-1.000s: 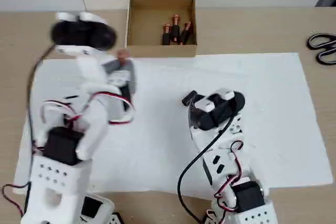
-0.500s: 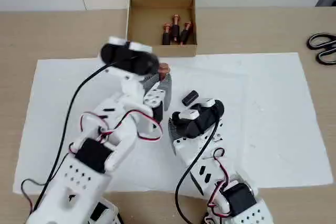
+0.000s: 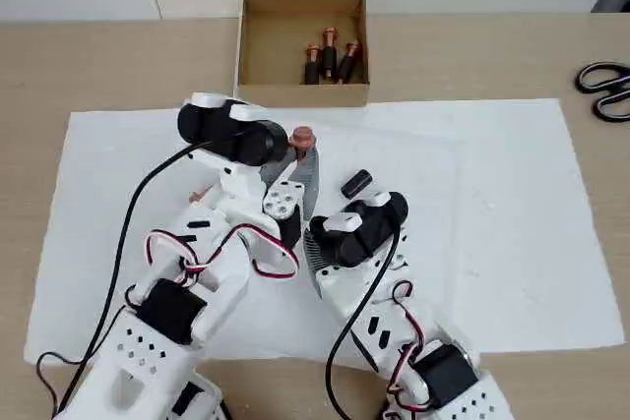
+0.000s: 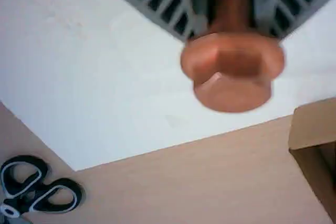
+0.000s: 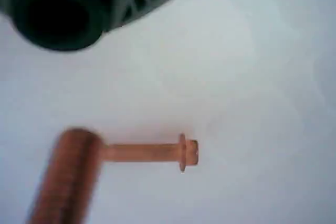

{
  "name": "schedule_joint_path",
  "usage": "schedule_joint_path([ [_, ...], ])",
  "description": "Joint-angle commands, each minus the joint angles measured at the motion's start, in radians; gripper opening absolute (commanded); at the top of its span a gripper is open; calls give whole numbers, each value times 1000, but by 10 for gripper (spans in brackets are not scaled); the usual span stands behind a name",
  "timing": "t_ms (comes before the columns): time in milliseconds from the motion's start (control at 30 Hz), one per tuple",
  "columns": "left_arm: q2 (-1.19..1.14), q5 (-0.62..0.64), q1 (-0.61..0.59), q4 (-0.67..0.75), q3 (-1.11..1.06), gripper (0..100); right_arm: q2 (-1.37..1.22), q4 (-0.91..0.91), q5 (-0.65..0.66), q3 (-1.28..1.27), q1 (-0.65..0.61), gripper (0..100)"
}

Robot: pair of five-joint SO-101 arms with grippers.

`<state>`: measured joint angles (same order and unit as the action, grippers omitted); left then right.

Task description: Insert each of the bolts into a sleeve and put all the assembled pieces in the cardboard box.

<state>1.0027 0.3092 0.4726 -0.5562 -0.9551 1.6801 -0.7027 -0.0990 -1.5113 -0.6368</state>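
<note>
Copper bolt is sitting clamped between the narrowly parted jaws of the left gripper, its head pointing away from the wrist, over the white paper near the cardboard box, which is holding three assembled pieces. The right gripper is hanging just beside it, its jaws appearing to be pinching a black sleeve whose open end is facing the wrist camera. A loose sleeve is lying on the paper near both grippers, a spare bolt is lying flat on the paper, and scissors are resting on the table.
</note>
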Motion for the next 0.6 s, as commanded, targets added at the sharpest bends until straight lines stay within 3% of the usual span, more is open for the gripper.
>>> schedule_joint_path([
  [0, 35, 6, 0, 106, -27, 6, 12, 1, -9, 9, -15, 4],
  [267, 35, 14, 12, 166, -85, 6, 12, 5, -9, 9, -50, 4],
  [567, 41, 110, 26, -43, -1, 6, 12, 5, -8, 8, -48, 4],
])
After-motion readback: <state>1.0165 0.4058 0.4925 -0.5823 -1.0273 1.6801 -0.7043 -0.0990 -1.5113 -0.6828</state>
